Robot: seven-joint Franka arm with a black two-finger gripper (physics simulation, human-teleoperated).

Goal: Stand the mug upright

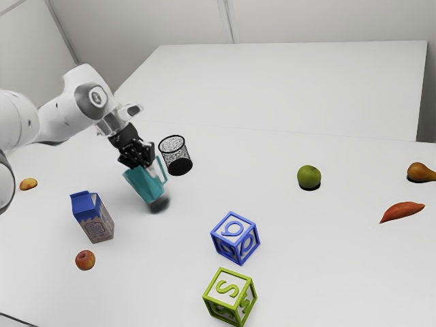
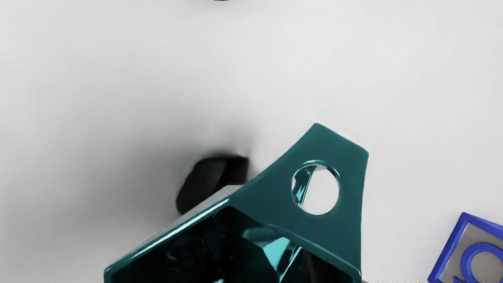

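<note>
Mug [image 1: 146, 185], teal, faceted: left of frame, tipped aslant over its dark shadow, handle toward the mesh cup [image 1: 176, 155] | claw [image 1: 142, 163]: pinching the mug by its rim, as I see it from here | carton [image 1: 93, 219]: lower left, upright | blue letter block [image 1: 235, 238]: lower centre, on the tabletop [image 1: 327, 259]

The teal mug [image 2: 251, 236] shows its open mouth and a handle [image 2: 351, 196] pierced by a roundish hole – a dark shadow [image 2: 212, 179] beside it, a blue-framed block [image 2: 448, 247] well apart.
</note>
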